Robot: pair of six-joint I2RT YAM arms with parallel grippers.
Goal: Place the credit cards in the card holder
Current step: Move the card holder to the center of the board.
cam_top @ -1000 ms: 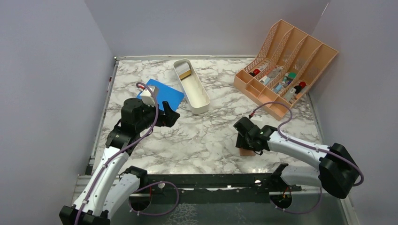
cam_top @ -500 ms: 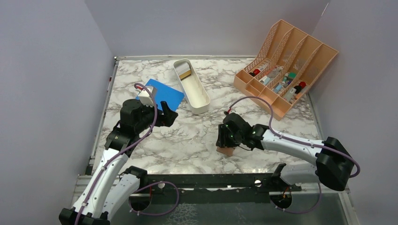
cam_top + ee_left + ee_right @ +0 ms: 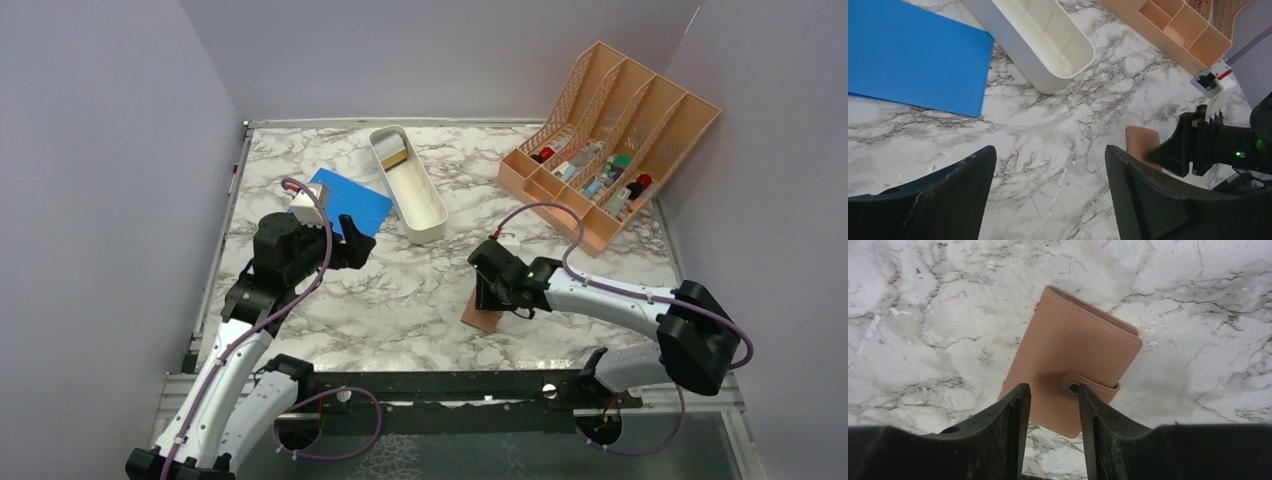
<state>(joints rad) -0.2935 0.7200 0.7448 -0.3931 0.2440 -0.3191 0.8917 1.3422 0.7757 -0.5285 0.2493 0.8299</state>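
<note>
Your right gripper [image 3: 1052, 390] sits narrowly parted over the tan, stitched leather folding card holder [image 3: 1078, 340]; your left gripper [image 3: 1048, 155] gapes wide above the marble tabletop [image 3: 1048, 125].

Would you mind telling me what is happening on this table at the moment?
The right gripper is poised over the brown card holder, which lies closed and snapped shut on the marble table near the front. Its jaws are a little apart, with nothing between them. The left gripper hovers wide open and empty near the blue notebook. The cards that show lie at the far end of the white tray, not yet picked up.
</note>
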